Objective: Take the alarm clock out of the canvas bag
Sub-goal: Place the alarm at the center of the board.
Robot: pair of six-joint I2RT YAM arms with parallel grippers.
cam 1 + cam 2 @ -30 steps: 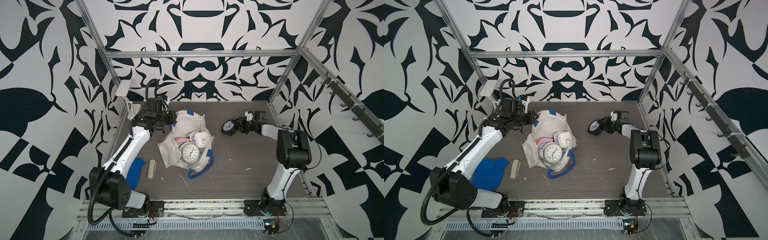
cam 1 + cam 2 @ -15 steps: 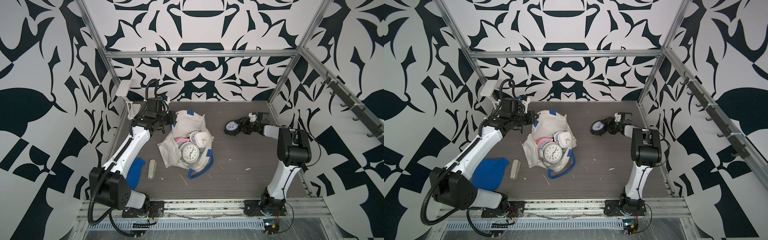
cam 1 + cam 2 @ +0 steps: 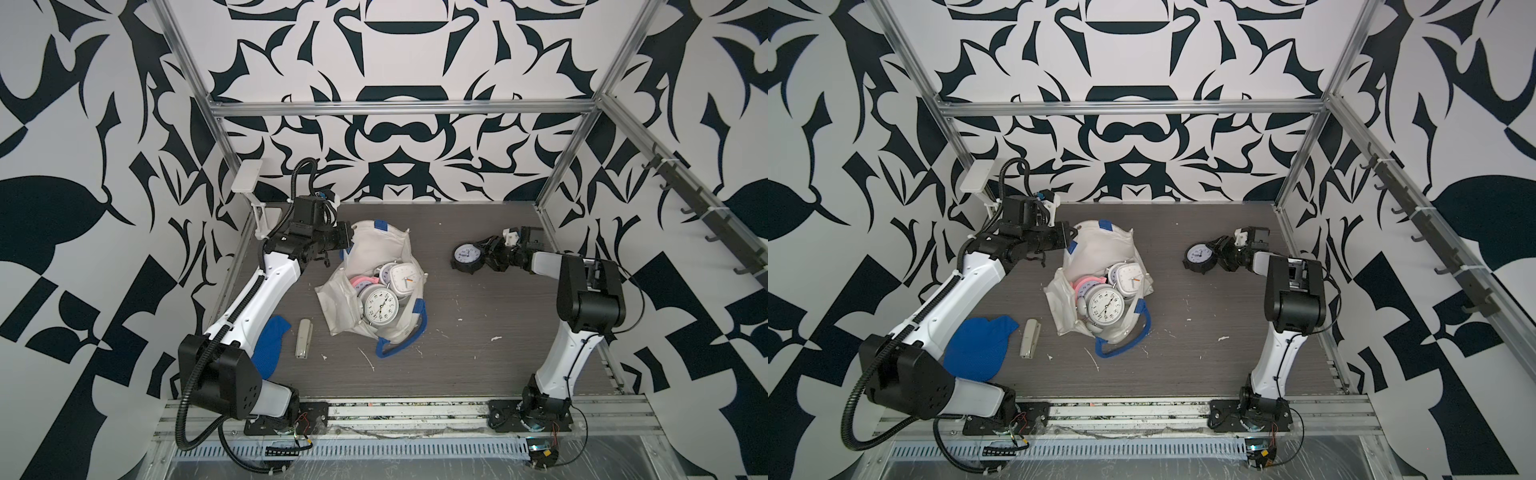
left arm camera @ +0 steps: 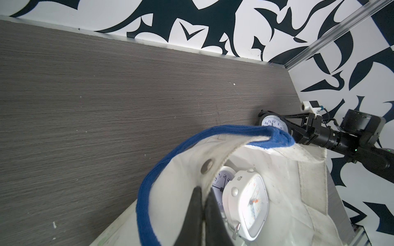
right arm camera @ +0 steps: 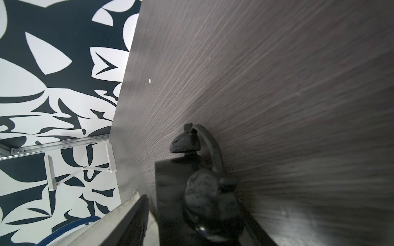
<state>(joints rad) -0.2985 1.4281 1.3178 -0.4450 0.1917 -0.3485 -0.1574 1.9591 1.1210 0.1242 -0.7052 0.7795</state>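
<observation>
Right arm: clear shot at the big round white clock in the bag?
Probably yes: the round white clock lies face-up on top in the canvas bag, uncovered; left gripper pinches the far rim.

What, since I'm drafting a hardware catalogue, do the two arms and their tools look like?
The left arm and right arm share white tube-like links and boxy black joints. A ribbed black hose runs along the left one; the right one lacks it. The left tool and right tool are black with slim tapering fingers.

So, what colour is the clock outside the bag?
Black case, white dial; the clock shows best in a top view.
</observation>
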